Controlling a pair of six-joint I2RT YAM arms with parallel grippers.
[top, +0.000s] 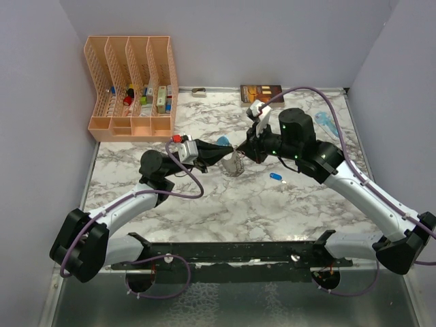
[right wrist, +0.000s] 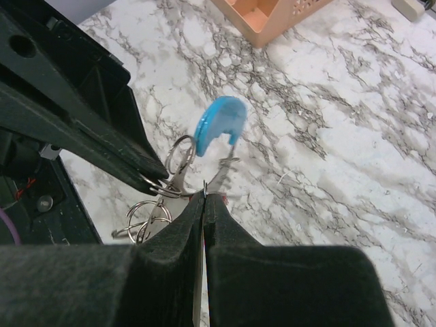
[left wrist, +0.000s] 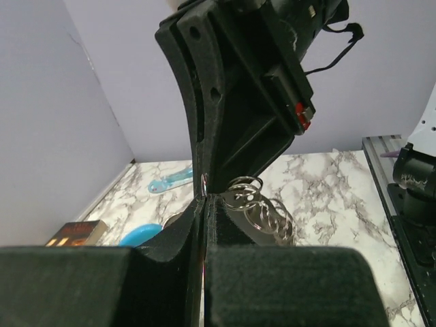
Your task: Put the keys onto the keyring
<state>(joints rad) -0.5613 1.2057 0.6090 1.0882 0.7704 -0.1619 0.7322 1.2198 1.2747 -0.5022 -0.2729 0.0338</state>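
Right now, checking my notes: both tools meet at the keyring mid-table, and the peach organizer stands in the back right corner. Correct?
No: the top view shows the peach organizer in the back left corner; the rest holds.

keyring [right wrist: 158, 204]: loose bunch of grey metal split rings, overlapping and tilted, held up off the tabletop [top: 225, 211]. left pincer [right wrist: 154, 182] is clamped on one ring, and right pincer [right wrist: 204, 196] is closed on a thin bit of wire just beside it. light-blue strap [right wrist: 218, 122] is curved and sticks up above the rings on a thin metal shank. dark-blue key [top: 276, 177] is small, lying flat on the tabletop right of the keyring, not touching it.
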